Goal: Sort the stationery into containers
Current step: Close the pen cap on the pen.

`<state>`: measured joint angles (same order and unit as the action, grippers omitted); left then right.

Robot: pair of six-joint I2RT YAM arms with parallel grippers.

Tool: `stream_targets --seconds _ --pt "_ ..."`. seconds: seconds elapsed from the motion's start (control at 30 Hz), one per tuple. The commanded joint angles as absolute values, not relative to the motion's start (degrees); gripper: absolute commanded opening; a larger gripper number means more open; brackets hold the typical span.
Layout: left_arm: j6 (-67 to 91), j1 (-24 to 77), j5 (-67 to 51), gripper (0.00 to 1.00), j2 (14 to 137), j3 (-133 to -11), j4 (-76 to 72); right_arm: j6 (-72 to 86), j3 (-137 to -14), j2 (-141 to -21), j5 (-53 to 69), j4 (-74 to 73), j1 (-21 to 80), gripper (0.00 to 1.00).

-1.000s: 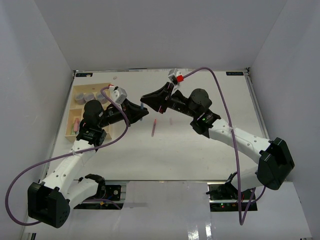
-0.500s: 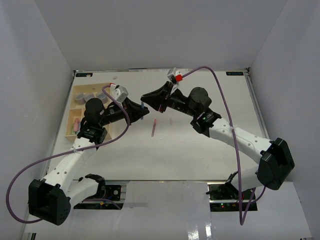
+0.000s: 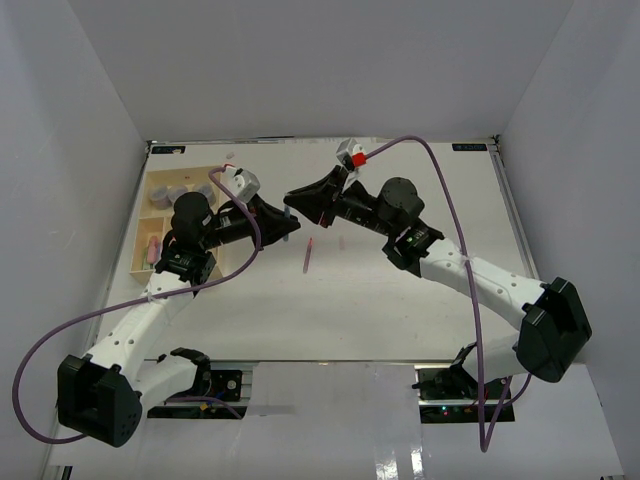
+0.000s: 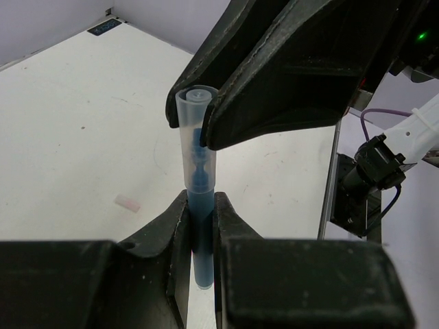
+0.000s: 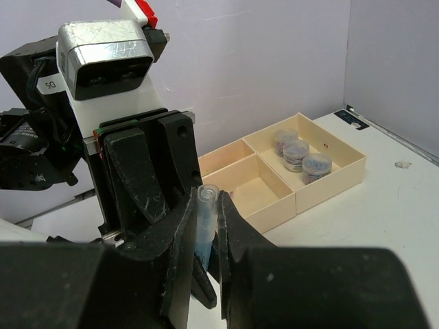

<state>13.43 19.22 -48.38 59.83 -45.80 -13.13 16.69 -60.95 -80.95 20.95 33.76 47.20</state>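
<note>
A blue pen (image 4: 199,226) with a clear cap (image 4: 195,110) stands upright between both grippers, above the table. My left gripper (image 4: 199,205) is shut on its blue body. My right gripper (image 5: 207,205) is shut on the clear cap (image 5: 207,199) at the other end. In the top view the two grippers meet tip to tip, left gripper (image 3: 286,224) and right gripper (image 3: 292,199), with the pen (image 3: 287,211) between them. The cream tray (image 3: 137,252) lies at the far left, with three round pots (image 3: 180,192) in its long section.
A pink pen (image 3: 307,258) lies loose on the table below the grippers, and a small pink piece (image 3: 342,241) lies beyond it. Another pink pen (image 3: 150,250) rests in a small tray compartment. One tray compartment (image 5: 264,188) near the pots (image 5: 296,152) holds nothing.
Both grippers have kept their grip on the blue pen. The left wrist has shifted very slightly to the right.
</note>
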Motion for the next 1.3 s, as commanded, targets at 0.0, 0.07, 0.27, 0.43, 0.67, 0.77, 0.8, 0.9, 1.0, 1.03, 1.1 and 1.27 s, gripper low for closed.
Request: stream_targets --seconds 0.0,0.07,0.27,0.43,0.67,0.77,0.8,0.9,1.0,1.03,1.1,1.27 --pt "13.7 19.2 -46.7 0.00 56.5 -53.8 -30.3 14.5 -54.8 -85.5 28.8 7.6 49.4 0.08" --pt "13.0 19.2 -46.5 0.00 56.4 -53.2 -26.4 14.2 -55.5 -84.6 28.2 7.9 49.3 0.08" --pt "13.2 19.2 -48.1 0.00 53.2 -46.3 -20.7 14.5 -54.6 -81.6 27.3 12.1 49.3 0.08" --pt "13.2 19.2 -48.8 0.00 50.4 -40.1 -18.5 15.8 -52.3 -79.9 27.3 16.0 49.4 0.08" --pt "16.4 19.2 -48.4 0.00 48.9 -35.1 -18.8 16.9 -50.5 -78.6 27.9 19.5 49.4 0.12" --pt "17.2 19.2 -48.4 0.00 49.0 -34.6 -18.5 17.4 -50.2 -78.5 27.8 20.9 49.4 0.18" --pt "17.7 19.2 -48.5 0.00 49.0 -34.6 -18.5 17.7 -50.0 -78.2 27.6 21.4 49.4 0.22" --pt "18.6 19.2 -48.7 0.00 49.6 -34.3 -18.2 18.0 -50.1 -77.7 26.9 22.4 49.4 0.34" --pt "18.6 19.2 -46.8 0.00 49.4 -34.0 -17.1 17.7 -50.3 -76.5 25.1 22.0 49.3 0.46" --pt "18.5 19.2 -46.2 0.00 49.3 -34.0 -16.0 17.5 -50.2 -75.9 24.7 21.5 49.2 0.49" --pt "18.1 19.2 -43.9 0.00 49.4 -34.5 -13.4 16.5 -49.8 -74.4 23.0 20.7 49.0 0.57" --pt "17.6 19.2 -38.2 0.00 50.3 -35.3 -8.3 14.9 -48.5 -69.9 20.5 17.9 47.1 0.71"
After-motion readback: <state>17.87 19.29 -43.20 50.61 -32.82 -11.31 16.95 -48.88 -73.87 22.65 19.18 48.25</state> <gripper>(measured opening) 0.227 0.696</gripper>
